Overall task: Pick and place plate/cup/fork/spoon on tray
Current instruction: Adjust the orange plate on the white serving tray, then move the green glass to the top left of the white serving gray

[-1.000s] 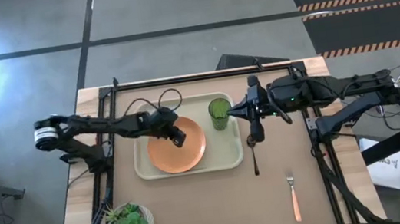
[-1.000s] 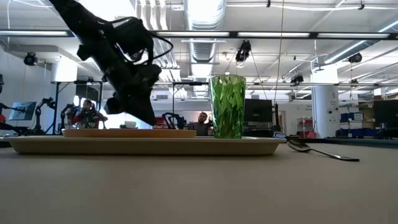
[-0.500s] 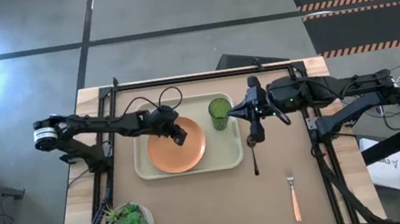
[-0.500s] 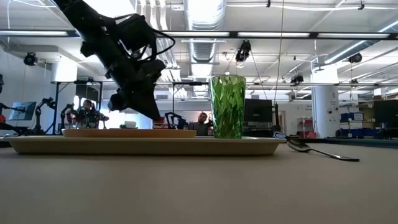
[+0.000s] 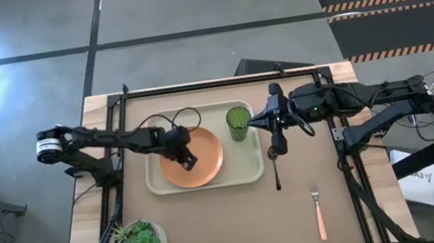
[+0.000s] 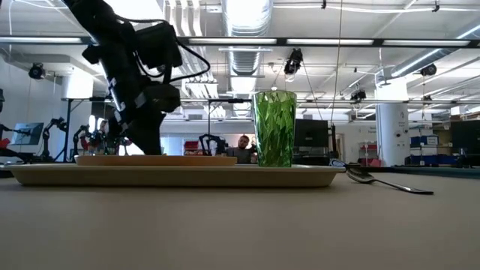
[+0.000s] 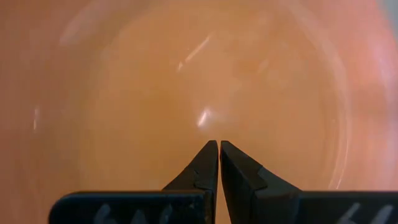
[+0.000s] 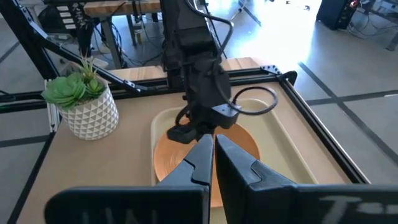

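Observation:
The orange plate (image 5: 206, 163) lies flat in the cream tray (image 5: 252, 167), and the green cup (image 5: 238, 124) stands upright in the tray's far right corner. My left gripper (image 5: 186, 157) is shut and points steeply down over the plate's left half (image 7: 205, 74); in the low view its fingers (image 6: 147, 142) reach down to the plate (image 6: 187, 160). My right gripper (image 8: 213, 140) is shut, held high beside the cup (image 6: 274, 129) and holding nothing. The spoon (image 5: 275, 171) and the fork (image 5: 318, 209) lie on the table right of the tray. My left gripper's shut fingertips (image 7: 211, 149) come at the plate's inner surface (image 7: 205, 118) from above, slanting steeply down. Whether they touch it I cannot tell. The plate lies flat in the tray.
A green plant in a white pot (image 5: 139, 242) stands at the table's near left corner. Dark frame rails (image 5: 117, 193) run along the table's left and right sides. Open tabletop (image 5: 231, 229) lies between the tray and the near edge.
My left gripper has moved over the plate toward the table's left edge and tipped from a slant to pointing steeply down. It has stayed shut. The plate, cup, spoon and fork have not moved.

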### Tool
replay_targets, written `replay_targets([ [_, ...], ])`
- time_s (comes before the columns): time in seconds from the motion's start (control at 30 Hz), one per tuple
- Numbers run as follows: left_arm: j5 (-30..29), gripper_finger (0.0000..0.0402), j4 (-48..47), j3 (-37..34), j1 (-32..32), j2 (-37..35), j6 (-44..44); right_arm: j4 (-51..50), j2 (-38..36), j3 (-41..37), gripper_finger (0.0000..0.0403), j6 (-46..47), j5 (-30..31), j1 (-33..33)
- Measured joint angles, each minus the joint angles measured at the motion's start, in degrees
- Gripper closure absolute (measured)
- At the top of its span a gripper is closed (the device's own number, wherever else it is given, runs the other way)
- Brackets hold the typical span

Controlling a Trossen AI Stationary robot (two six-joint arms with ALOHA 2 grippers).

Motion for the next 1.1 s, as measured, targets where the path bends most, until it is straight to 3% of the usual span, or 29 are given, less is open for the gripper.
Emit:
replay_targets([
  [0.27, 0.35, 0.0401, -9.47, -0.11, -6.07, 0.00, -4.19, 0.02, -0.01, 0.00, 0.0394, -0.36, 0.02, 0.02],
  [0.6, 4.33, 0.0401, -9.98, -0.11, -15.18, 0.00, -12.11, 0.04, -0.01, 0.00, 0.0394, -0.81, 0.02, 0.00],
  [0.9, 7.09, 0.0401, -10.14, -0.09, -16.66, 0.00, -13.08, 0.07, -0.01, 0.00, 0.0394, -0.67, 0.02, 0.00],
  [1.0, 6.52, 0.0401, -10.33, 0.90, -16.68, 0.00, -12.39, 0.07, -0.01, 0.00, 0.0394, -0.65, 0.01, 0.01],
  [1.1, 1.63, 0.0401, -10.27, 3.32, -16.68, -0.21, -9.53, 0.04, -0.01, 0.00, 0.0394, -0.67, 0.02, 0.01],
])
